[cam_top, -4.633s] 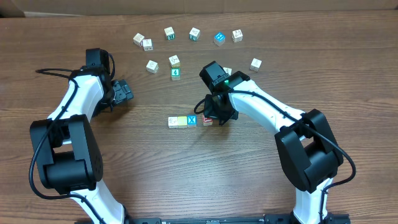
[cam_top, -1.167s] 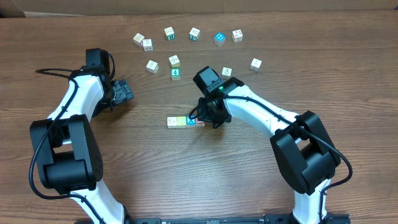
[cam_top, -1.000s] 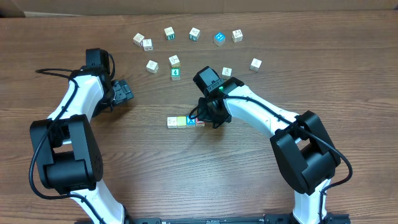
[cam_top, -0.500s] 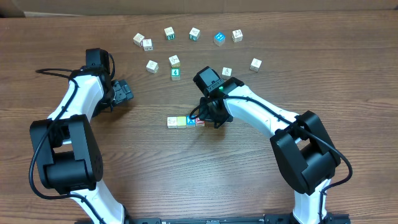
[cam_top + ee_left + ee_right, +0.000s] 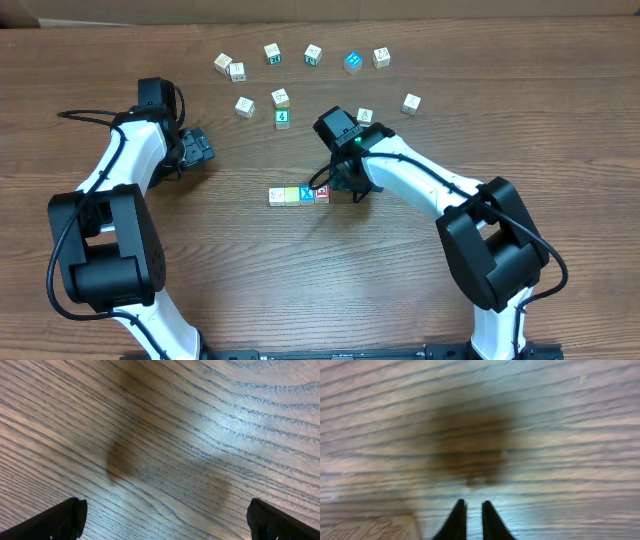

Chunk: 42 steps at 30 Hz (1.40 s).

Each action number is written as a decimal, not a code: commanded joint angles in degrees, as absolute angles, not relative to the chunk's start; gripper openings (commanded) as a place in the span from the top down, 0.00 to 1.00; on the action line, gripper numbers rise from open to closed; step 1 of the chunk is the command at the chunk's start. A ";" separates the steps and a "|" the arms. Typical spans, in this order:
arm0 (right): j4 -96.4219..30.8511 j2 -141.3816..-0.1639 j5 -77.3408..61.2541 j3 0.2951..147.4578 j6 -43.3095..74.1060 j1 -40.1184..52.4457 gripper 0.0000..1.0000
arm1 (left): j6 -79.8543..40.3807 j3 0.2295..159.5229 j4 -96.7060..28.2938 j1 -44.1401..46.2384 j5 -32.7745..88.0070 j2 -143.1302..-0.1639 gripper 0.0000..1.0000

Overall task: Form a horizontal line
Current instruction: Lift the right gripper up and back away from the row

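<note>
Line of four at overhead frame centre on bench (image 5: 400,290): white cube (image 5: 277,196), pale yellow cube (image 5: 292,196), blue X cube (image 5: 307,194), red-faced cube (image 5: 322,194), touching.
Right hand (image 5: 472,510) just right of red-faced cube, fingers nearly together, empty.
Left hand (image 5: 203,150) spread apart, left of frame, holding nothing.
Judgement: line looks formed. Next move: lift right hand clear without nudging end cube.
</note>
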<state>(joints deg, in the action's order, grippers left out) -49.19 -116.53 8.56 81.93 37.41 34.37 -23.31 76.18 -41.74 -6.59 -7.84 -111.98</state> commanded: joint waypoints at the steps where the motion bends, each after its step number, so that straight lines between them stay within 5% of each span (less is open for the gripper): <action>1: -49.21 -115.90 11.16 81.43 37.54 32.25 0.88 | -21.82 76.09 -41.67 -6.42 -8.54 -112.18 0.01; 3: -49.43 -115.90 11.16 81.34 37.52 31.38 0.80 | -21.82 76.12 -41.67 -6.42 -8.54 -112.18 0.00; 9: -49.67 -115.90 11.16 81.32 37.52 29.85 0.00 | -21.82 76.12 -41.67 -6.42 -8.54 -112.18 0.00; 42: -47.59 -115.90 15.57 81.32 37.52 29.76 0.00 | -21.82 76.09 -41.67 -6.42 -8.54 -112.18 0.00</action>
<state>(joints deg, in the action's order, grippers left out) -47.97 -116.53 14.57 81.78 37.47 29.89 -23.31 76.18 -41.74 -6.59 -7.84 -111.98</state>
